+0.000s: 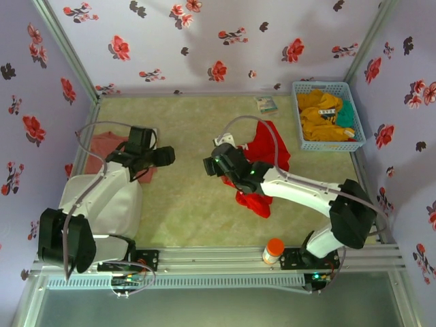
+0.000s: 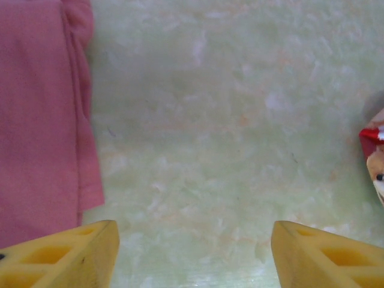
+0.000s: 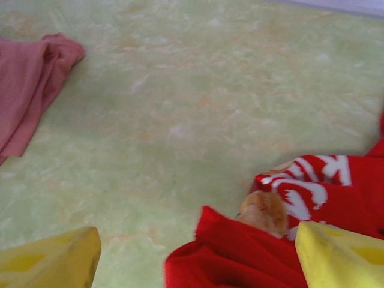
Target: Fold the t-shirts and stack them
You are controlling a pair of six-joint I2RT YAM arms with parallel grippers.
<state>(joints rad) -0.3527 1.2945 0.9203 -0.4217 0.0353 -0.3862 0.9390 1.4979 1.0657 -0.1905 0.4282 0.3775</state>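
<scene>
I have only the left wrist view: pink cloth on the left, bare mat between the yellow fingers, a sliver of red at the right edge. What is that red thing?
Observer: It is the red t-shirt, lying in a crumpled heap right of centre in the top view.
Operator: Is the other arm holding it?
Observer: No. In the right wrist view the right gripper is open, with one finger over the red cloth and the other over bare mat.
Operator: Is there more clothing around?
Observer: Yes. A blue basket at the far right corner holds yellow and green cloth.
</scene>
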